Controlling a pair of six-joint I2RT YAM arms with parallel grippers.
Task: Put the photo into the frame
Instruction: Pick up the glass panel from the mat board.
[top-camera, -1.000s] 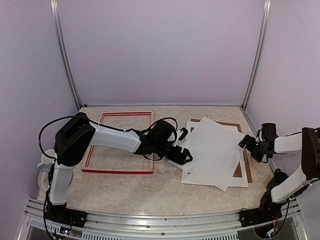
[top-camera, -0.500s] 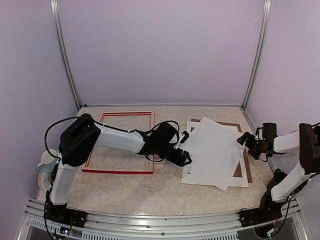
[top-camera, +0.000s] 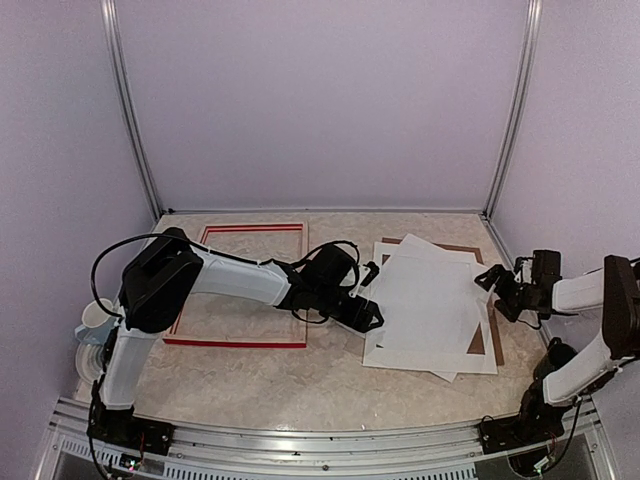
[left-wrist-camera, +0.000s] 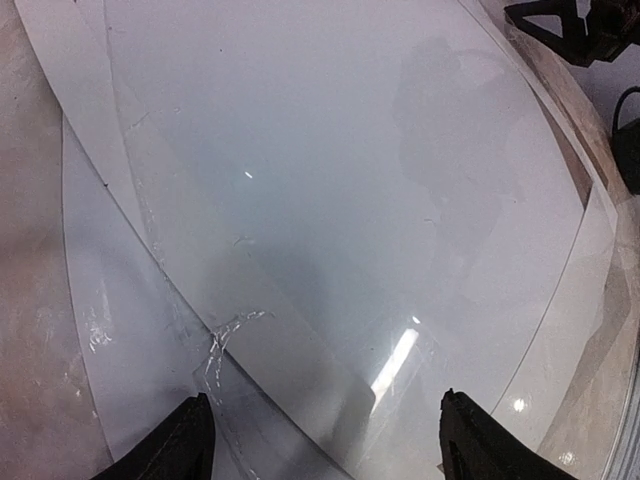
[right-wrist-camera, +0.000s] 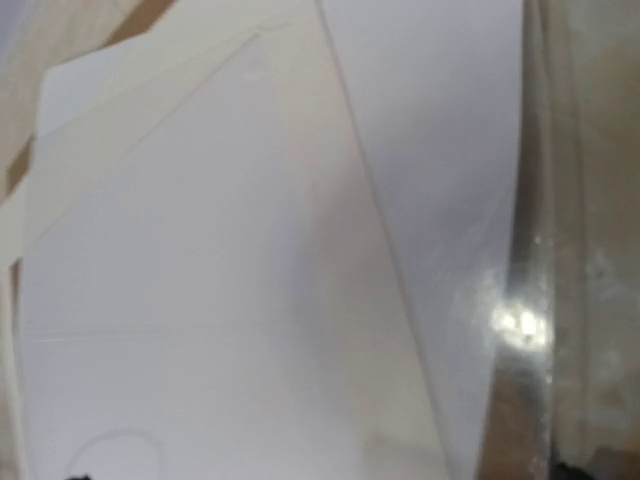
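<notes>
The red frame (top-camera: 240, 343) lies flat on the left half of the table. To its right is a fanned stack of white sheets. The top one, plain white and tilted, I take for the photo (top-camera: 430, 290) (left-wrist-camera: 330, 150) (right-wrist-camera: 200, 300); no printed side shows. My left gripper (top-camera: 366, 303) (left-wrist-camera: 325, 445) sits low at the stack's left edge, its jaws wide apart over a sheet corner with a glossy clear film on it, gripping nothing. Just off the stack's right edge my right gripper (top-camera: 492, 290) hovers open and holds nothing.
A windowed white mat (top-camera: 485, 360) and a brown backing panel (top-camera: 496, 335) lie under the stack. White cups (top-camera: 92, 320) stand by the left arm's base. Lilac walls and metal posts (top-camera: 505, 110) close the table in, and a rail (top-camera: 300, 440) runs along the near edge.
The left gripper's jaws have narrowed a little at the stack's left edge. The right gripper has risen slightly, just off the stack's right edge.
</notes>
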